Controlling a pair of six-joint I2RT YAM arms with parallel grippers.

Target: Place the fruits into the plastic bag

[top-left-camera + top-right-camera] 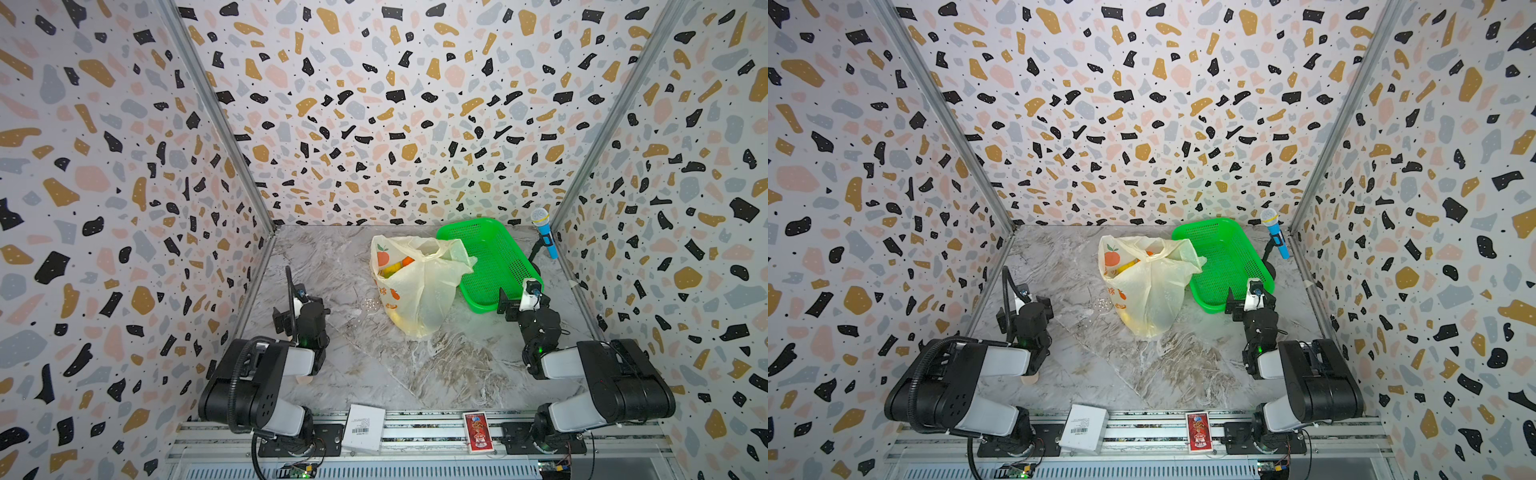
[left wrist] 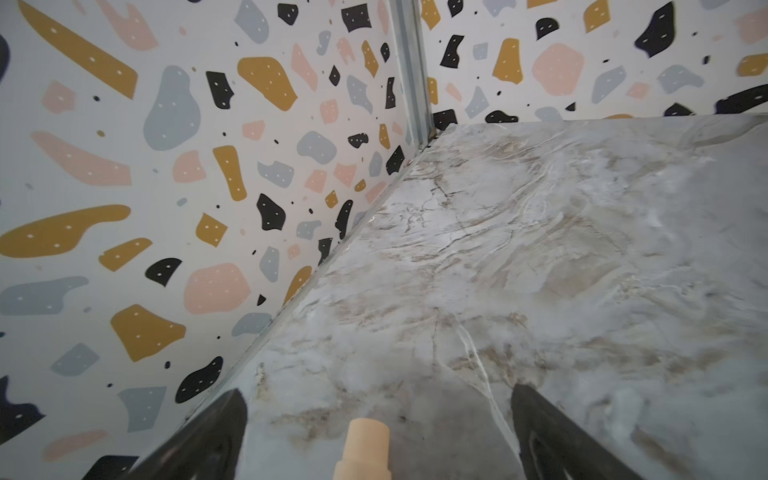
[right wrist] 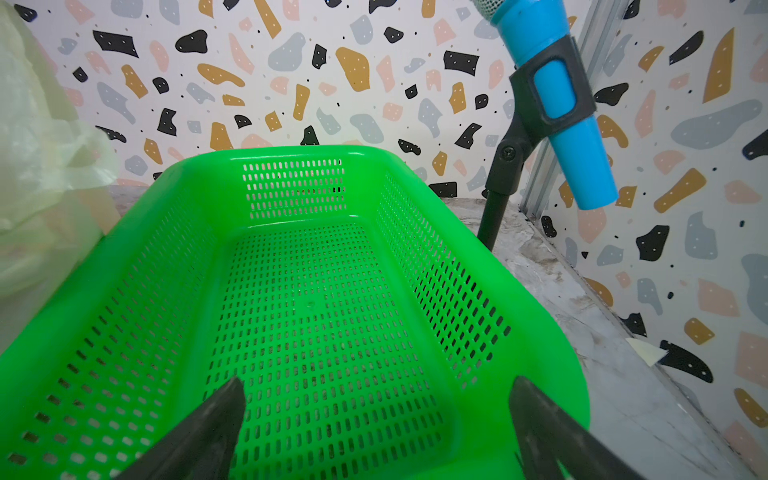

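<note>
Marble bench [image 1: 436,374] carried the plastic bag [image 1: 419,291], fruits [image 1: 395,270] inside, standing mouth-up between the arms. It stood slightly nearer the right gripper [image 3: 377,380], to its left. That gripper and the left gripper [image 2: 377,390] both gaped empty.

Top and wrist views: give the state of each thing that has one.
plastic bag: mouth open, slumped.
fruits: yellow and orange ones show inside the bag.
green basket: nothing in it where visible.
left hand: open, holding nothing.
right hand: open, holding nothing.
microphone: clipped in its stand, tilted.
</note>
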